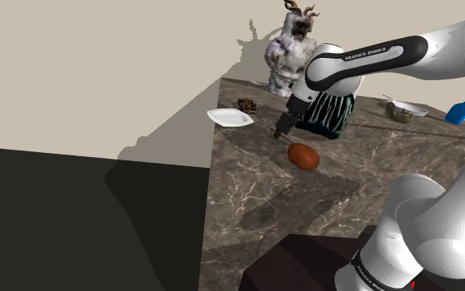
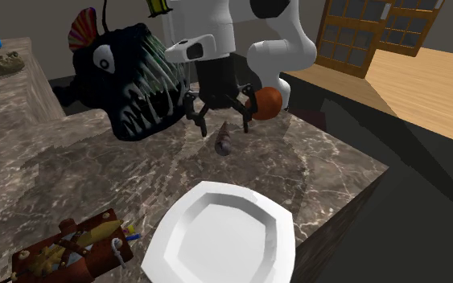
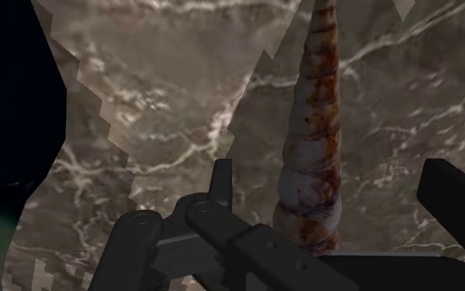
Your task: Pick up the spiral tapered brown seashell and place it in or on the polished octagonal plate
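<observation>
The one legible text is "FRANKA EMIKA", in pale capitals on the dark band of the arm (image 1: 369, 56). It sits in the upper right of the shoulder view and runs along the link on a slight upward slant toward the right. At the lower right of the same view, a dark ring (image 1: 369, 274) on the arm's near joint carries small pale and red marks, too small to read. Nothing in the second exterior view or the wrist view carries writing, numbers or signs that can be read.
</observation>
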